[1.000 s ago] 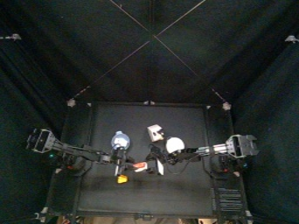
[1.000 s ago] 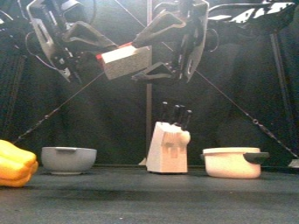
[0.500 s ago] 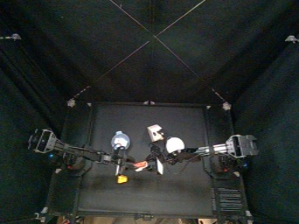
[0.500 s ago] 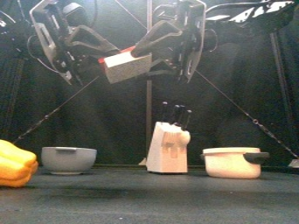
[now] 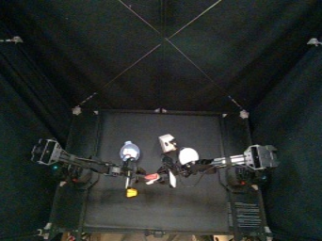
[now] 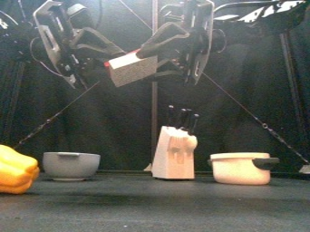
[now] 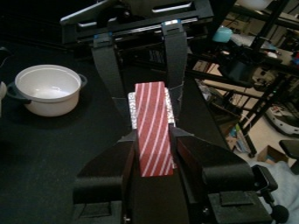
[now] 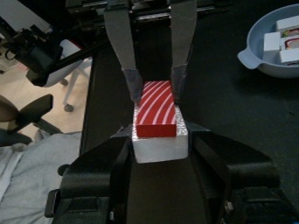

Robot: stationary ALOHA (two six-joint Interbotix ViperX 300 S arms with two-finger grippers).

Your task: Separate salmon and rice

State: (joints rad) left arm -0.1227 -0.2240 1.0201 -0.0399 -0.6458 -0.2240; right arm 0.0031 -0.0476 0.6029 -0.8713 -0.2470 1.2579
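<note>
The salmon (image 8: 160,108), a red strip with white stripes, lies on top of the rice (image 8: 163,147), a white block, and the two are not yet apart. In the front view the piece hangs high in the upper middle of the frame, well above the table (image 6: 145,207), between the two arms.

The right gripper (image 8: 155,122) has its jaws closed on the sides of the piece, at the level of the rice, as its wrist view shows. The left gripper (image 7: 149,131) also has the piece between its jaws; it seems to press on the salmon (image 7: 152,131), but whether it truly clamps it I cannot tell for sure.

I judge that the step in hand is the shared grip just before the pulling. The next move calls for one gripper to keep the rice firm while the other draws the salmon away, slowly and along the strip. Both grips must stay tight, otherwise the piece can fall on the table.

The knife block (image 6: 175,152), the grey bowl (image 6: 71,166) and the white pot (image 6: 242,169) stand low in the frame, far under the work.
</note>
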